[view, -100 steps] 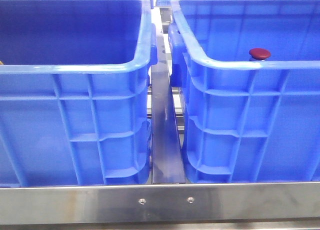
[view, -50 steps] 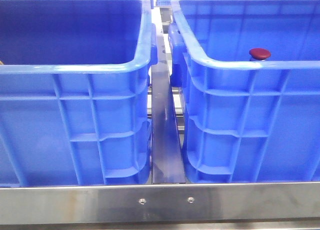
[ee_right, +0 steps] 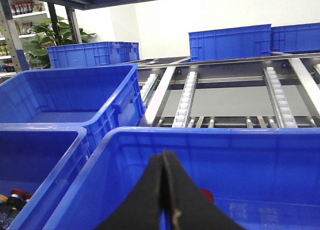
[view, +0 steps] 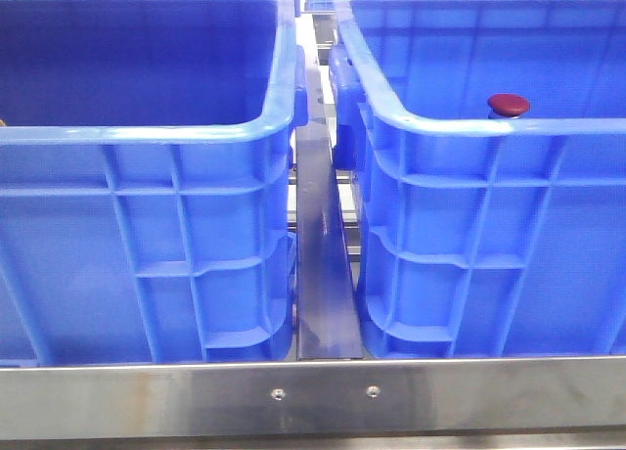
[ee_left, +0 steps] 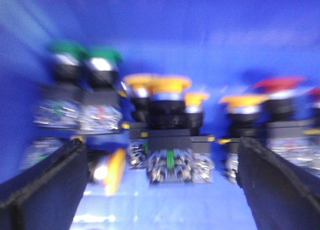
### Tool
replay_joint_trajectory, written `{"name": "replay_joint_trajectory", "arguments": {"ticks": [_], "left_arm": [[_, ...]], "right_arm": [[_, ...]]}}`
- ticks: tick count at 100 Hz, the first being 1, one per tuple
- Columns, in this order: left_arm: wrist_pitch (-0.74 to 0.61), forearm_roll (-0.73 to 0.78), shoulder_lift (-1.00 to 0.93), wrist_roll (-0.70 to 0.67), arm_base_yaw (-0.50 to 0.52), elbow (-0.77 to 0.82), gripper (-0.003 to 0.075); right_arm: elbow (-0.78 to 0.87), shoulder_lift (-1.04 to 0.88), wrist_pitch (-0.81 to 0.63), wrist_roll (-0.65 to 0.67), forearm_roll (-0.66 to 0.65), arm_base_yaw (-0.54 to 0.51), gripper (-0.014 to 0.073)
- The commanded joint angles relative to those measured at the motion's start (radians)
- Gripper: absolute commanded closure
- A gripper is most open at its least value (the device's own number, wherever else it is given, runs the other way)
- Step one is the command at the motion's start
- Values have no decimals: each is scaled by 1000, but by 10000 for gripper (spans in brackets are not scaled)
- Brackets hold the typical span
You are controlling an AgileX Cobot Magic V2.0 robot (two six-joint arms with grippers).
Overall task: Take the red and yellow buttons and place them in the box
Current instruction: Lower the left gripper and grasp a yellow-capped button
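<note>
Yellow buttons show between left gripper's spread fingers.

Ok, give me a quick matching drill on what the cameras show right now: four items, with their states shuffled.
Items:
1. left gripper
2. right gripper
3. red button
4. green-capped buttons

States:
A. fingers pressed together, holding nothing
B. alone inside the right crate
C. fingers spread wide above yellow buttons
D. side by side, beyond the yellow ones

Pairs: 1-C, 2-A, 3-B, 4-D
</note>
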Motion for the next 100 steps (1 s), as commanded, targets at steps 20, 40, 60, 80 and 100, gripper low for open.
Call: {"name": "replay_joint_trajectory", "arguments": {"ticks": [20,40,60,80,100], "left_arm": [[-58,3,80,-10,0,-41,153],[-86,10,94,-10,0,-42,157],[-92,10,94,-10,0,-42,307],[-90,10,94,-10,0,-42,554],[-73,10,72,-10,0,-42,704]], "right_arm": [[-28,-5,-4,-5,3,-3,661],[-28,-5,-4,-5,3,-3,661],[-24,-5,-4,-5,3,-3,661],[-24,-5,-4,-5,3,-3,661],[-24,-5,-4,-5,3,-3,661]]}}
